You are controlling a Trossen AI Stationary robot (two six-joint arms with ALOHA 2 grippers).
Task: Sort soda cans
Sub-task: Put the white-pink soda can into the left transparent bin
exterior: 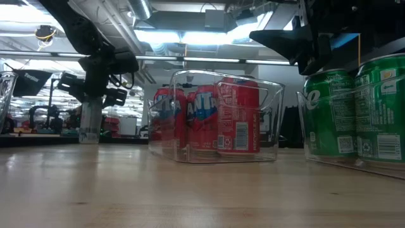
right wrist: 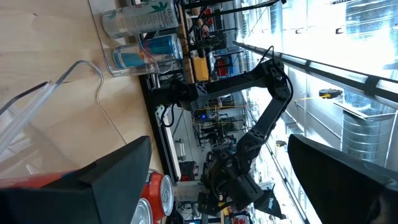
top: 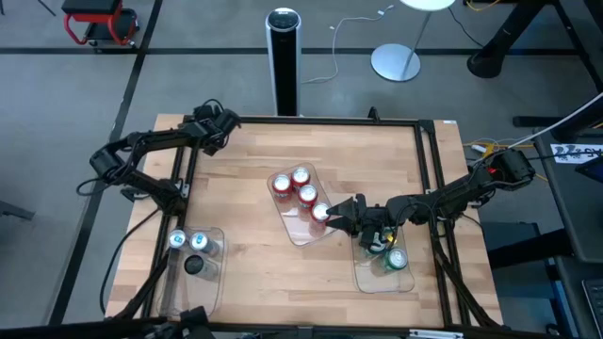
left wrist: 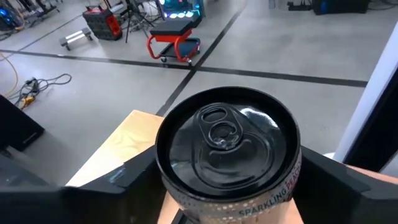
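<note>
The wooden table (top: 245,217) carries three clear trays. The middle tray (top: 294,229) holds four red cans (top: 301,186), three of them in a row. The right tray (top: 369,279) holds green cans (top: 397,258), and the left tray (top: 209,273) holds silver cans (top: 187,241) with blue marks. The left gripper (top: 220,127) is at the far left corner of the table, its fingers on both sides of a silver can (left wrist: 229,155); I cannot tell if they already press it. The right gripper (top: 335,215) hangs with fingers apart, over the near end of the red row
</note>
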